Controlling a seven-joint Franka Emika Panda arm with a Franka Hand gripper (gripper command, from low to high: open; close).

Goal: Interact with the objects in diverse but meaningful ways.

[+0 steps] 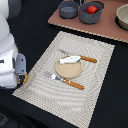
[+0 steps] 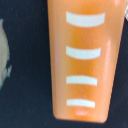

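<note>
The yellow-orange scored bread loaf (image 2: 85, 60) fills the wrist view, very close to the camera, over the dark table. In the exterior view only an orange tip of the bread loaf (image 1: 25, 78) shows, under my gripper (image 1: 22, 74) at the exterior view's left, beside the placemat. No fingers show, so I cannot tell whether the gripper holds the loaf. A pale silvery flat piece (image 1: 70, 60) lies on a tan plate (image 1: 69, 70). A red tomato (image 1: 92, 9) sits in a grey pot (image 1: 90, 14), with a second grey pot (image 1: 68, 9) beside it. The sausage is out of view.
A woven placemat (image 1: 95, 75) carries the plate, an orange-handled knife (image 1: 85, 58) and an orange-handled fork (image 1: 67, 81). The pots stand on a brown board (image 1: 107, 30) at the back. A beige bowl (image 1: 123, 17) sits at the exterior view's far right. The white arm (image 1: 6, 55) fills the left edge.
</note>
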